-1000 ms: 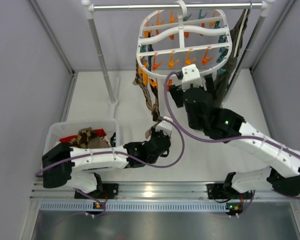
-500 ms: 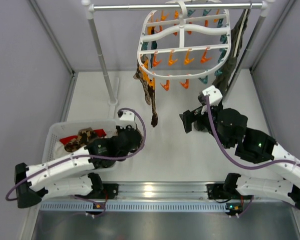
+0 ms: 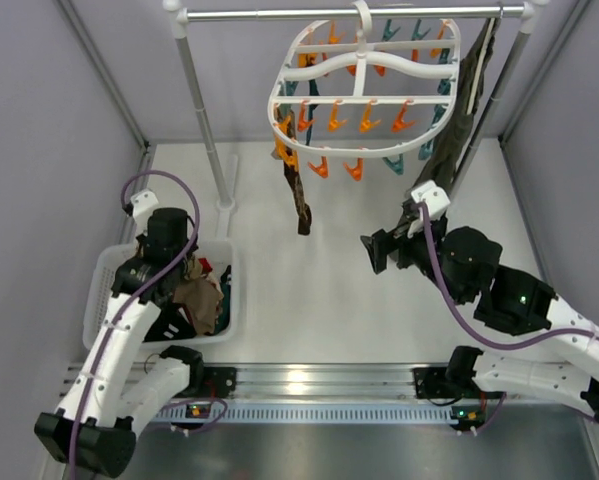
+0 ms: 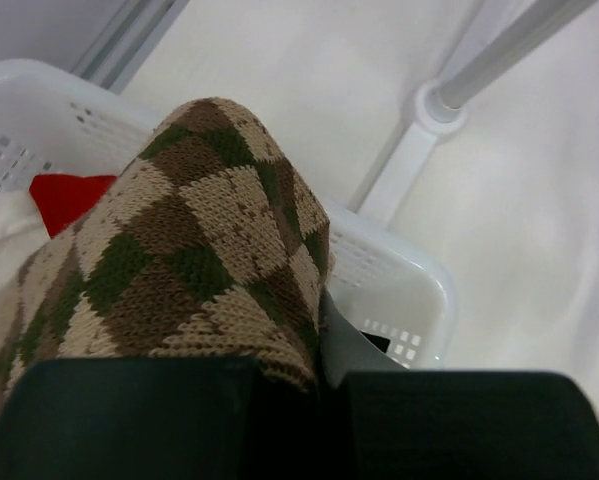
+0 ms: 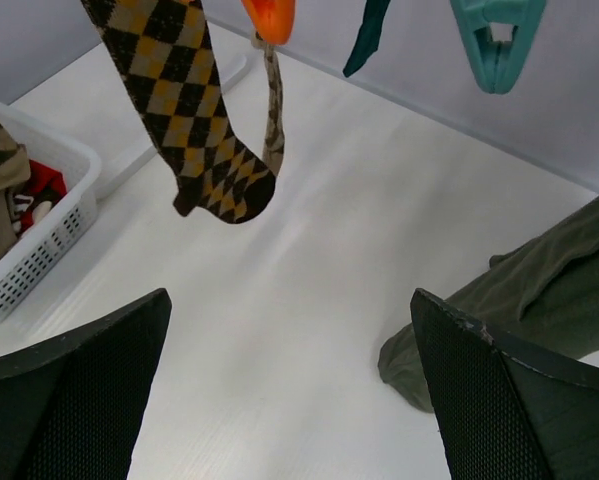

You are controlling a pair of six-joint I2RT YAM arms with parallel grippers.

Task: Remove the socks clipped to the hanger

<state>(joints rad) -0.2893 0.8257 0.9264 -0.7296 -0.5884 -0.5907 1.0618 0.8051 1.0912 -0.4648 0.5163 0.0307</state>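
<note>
The white oval hanger [image 3: 364, 95] with orange and teal clips hangs from the top rail. Two patterned socks are still clipped at its left side; the right wrist view shows one under an orange clip [image 5: 269, 15]. My left gripper [image 3: 184, 285] is over the white basket [image 3: 99, 275], shut on another argyle sock [image 4: 199, 250] that drapes over its jaws [image 4: 324, 365]. My right gripper [image 3: 379, 245] is open and empty [image 5: 294, 400], high over the table, right of and below the hanging socks.
The large olive-green garment [image 3: 469, 100] hangs at the hanger's right and trails onto the table [image 5: 519, 300]. The rack's left pole [image 3: 201, 110] and its foot [image 4: 424, 130] stand behind the basket. The basket holds a red item [image 4: 64, 195] and other cloth. Grey walls close in both sides.
My left arm has swung from the table's middle to above the basket, carrying the argyle sock. My right arm has pulled back and down from the hanger, which has swung slightly.
</note>
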